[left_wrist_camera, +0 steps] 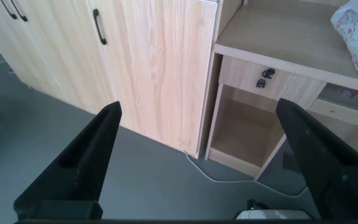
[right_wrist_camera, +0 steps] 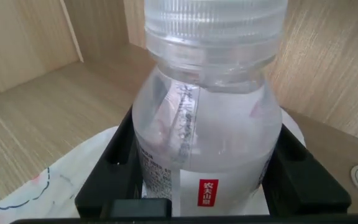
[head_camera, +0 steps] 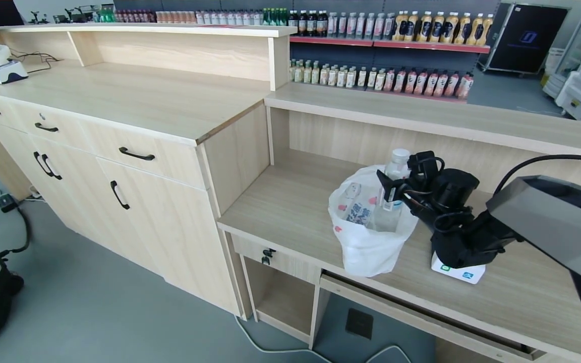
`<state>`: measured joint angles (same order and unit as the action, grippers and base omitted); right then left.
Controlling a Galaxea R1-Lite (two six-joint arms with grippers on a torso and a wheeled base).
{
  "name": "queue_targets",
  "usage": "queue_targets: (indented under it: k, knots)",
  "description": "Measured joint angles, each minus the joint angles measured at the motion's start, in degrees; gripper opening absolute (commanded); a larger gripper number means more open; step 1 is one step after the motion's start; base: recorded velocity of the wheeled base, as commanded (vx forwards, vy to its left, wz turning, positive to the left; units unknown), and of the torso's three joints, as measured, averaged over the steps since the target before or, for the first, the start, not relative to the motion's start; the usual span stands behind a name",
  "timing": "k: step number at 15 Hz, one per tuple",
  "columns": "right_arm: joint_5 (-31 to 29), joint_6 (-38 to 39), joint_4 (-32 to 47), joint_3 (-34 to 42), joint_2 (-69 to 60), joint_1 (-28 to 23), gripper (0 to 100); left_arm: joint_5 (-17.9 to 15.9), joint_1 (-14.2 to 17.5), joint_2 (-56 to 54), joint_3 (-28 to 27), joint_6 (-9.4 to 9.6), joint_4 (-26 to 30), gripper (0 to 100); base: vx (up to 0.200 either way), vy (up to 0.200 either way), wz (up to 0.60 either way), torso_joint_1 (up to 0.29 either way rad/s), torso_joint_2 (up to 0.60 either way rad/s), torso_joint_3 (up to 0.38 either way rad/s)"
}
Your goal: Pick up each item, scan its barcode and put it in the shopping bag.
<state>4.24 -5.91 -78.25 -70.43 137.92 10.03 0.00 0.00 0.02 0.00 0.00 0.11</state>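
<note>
My right tool [head_camera: 389, 194] is clamped on a clear water bottle [head_camera: 392, 187], black fingers [right_wrist_camera: 113, 169] pressing its sides at the label; the bottle stands upright, white cap on top, its lower half inside the open mouth of the white shopping bag [head_camera: 366, 247]; I cannot tell whether its base touches anything inside the bag; the bag sits on the lower wooden table [head_camera: 290, 212], near the front edge, with red and blue print on its side; just beside the bag, under my right arm, a small white box [head_camera: 459, 273] lies on the same table; my left tool [left_wrist_camera: 199, 109] hangs with its two fingers wide apart and nothing between them, above the grey floor [left_wrist_camera: 142, 180] in front of the light wood cabinet [left_wrist_camera: 154, 62]; in that wrist view a corner of the bag shows on the table edge above a small drawer with a key in its lock [left_wrist_camera: 265, 77].
</note>
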Motion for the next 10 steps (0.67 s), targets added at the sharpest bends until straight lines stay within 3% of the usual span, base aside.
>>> queue_targets:
  k: [10]
  knots:
    - [2.0,-0.4,0.1,-3.7,6.1,-1.1,0,0.0,0.0,0.0,0.0,0.00,0.0,100,0.000,0.000,0.00,0.000,0.00,0.000]
